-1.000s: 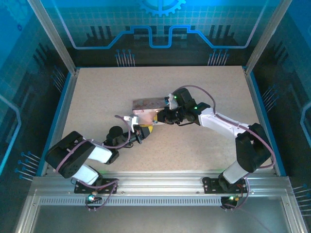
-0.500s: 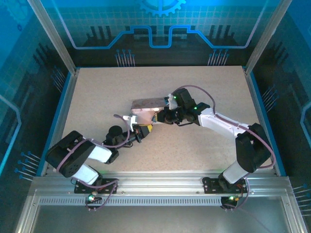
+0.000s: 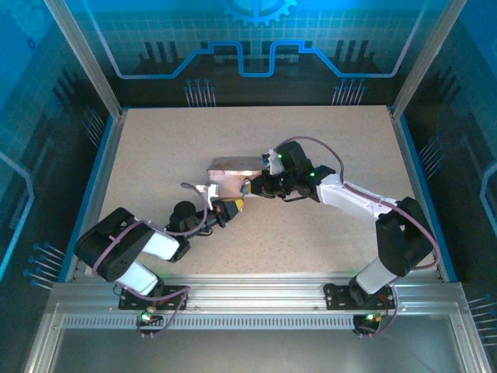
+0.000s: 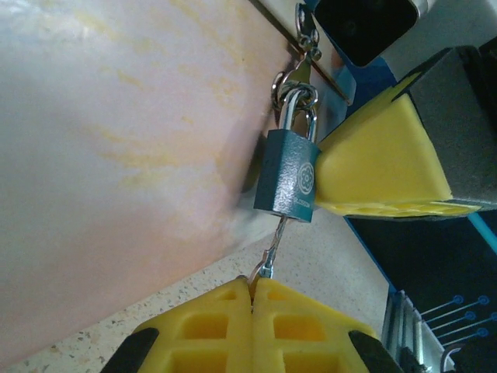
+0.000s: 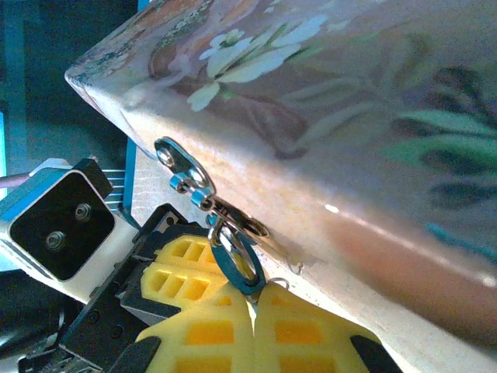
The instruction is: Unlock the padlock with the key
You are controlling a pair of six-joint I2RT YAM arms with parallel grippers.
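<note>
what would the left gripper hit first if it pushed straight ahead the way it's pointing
Most likely the padlock: the left gripper pinches the key, whose tip sits at the padlock's underside, directly ahead. The pink tin lies just beside that line.

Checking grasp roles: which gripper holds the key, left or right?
The left gripper: it is shut on the key, which is inserted in the padlock. The right gripper pinches the padlock body instead.
</note>
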